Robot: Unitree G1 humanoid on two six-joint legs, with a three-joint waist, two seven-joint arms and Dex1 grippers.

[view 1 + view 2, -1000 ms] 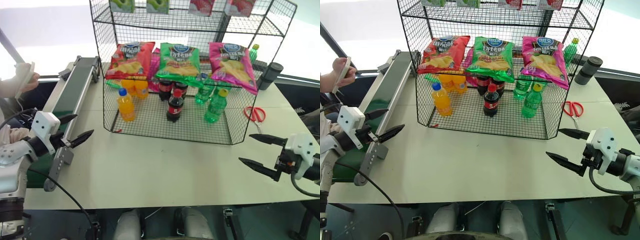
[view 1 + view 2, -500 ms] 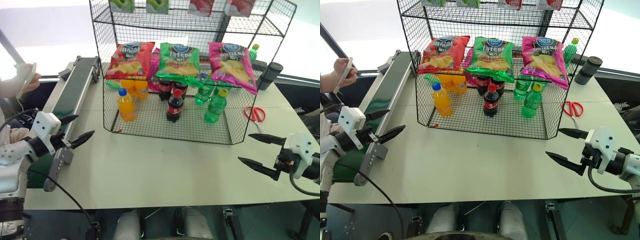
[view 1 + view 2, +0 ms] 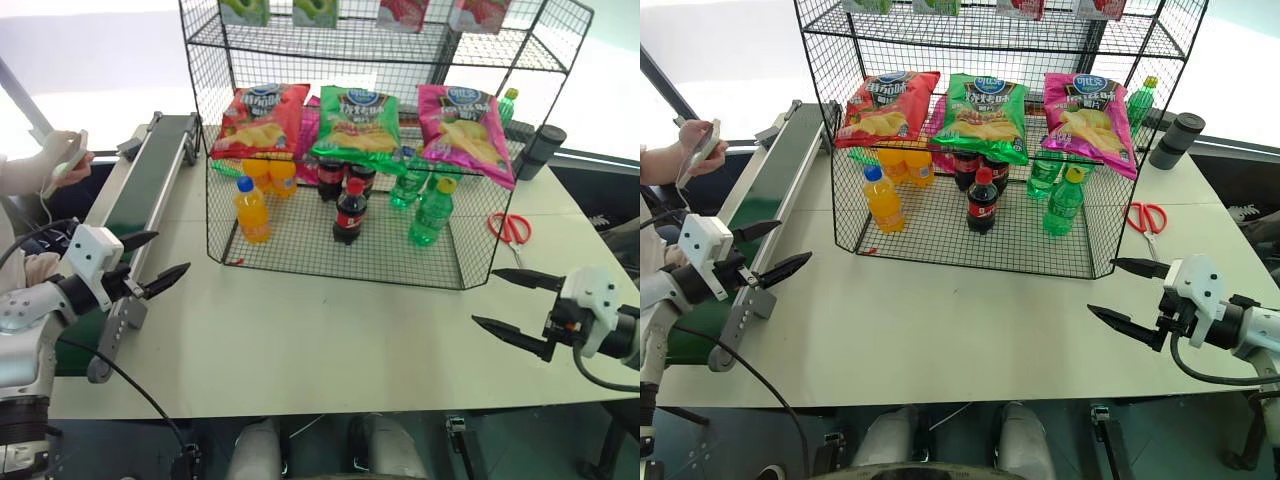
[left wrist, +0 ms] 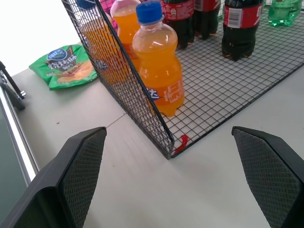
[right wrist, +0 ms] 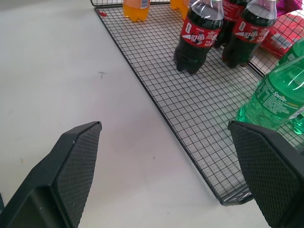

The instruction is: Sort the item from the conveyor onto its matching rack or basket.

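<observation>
The magenta-pink crisp bag (image 3: 466, 132) is lying on the middle tier of the black wire rack (image 3: 330, 255), at 3 o'clock of the green crisp bag (image 3: 357, 128) and the red crisp bag (image 3: 259, 120); the 3 bags are sitting side by side. Orange (image 3: 251, 211), cola (image 3: 350, 212) and green bottles (image 3: 432, 213) are standing on the bottom tier. The conveyor (image 3: 150, 175) is running along the tabletop (image 3: 300, 350) at 9 o'clock of the rack. The left gripper (image 3: 152, 259) is hovering beside the conveyor, fingers spread wide apart, gripping nothing; the right gripper (image 3: 510, 306) is hovering over the tabletop at 5 o'clock of the rack, fingers likewise wide apart and empty. Red-handled scissors (image 3: 511, 228) are lying just beside the rack. A person's hand (image 3: 68, 157) is holding a flat object at 9 o'clock of the conveyor.
</observation>
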